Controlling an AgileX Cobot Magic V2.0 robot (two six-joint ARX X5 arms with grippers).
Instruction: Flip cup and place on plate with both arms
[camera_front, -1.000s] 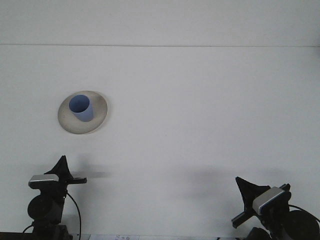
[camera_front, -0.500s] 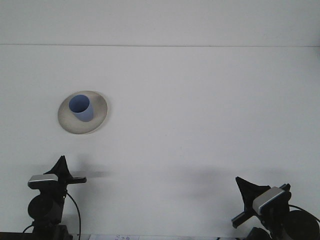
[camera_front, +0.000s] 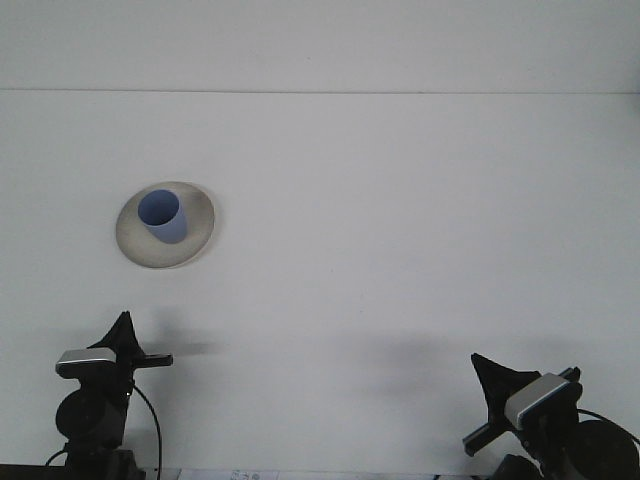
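- White table (camera_front: 400, 200), wide and bare on the right.
- Plate (camera_front: 196, 238) sits far-left, blue cup (camera_front: 162, 217) upright on it, mouth up.
- Left gripper (camera_front: 122, 330) is nearer, cup straight ahead; right gripper (camera_front: 490, 375) well apart. Neither holds anything; finger spread unreadable.

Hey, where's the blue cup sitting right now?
In the front view, the blue cup stands on the plate at the table's left side, ahead of the left gripper.
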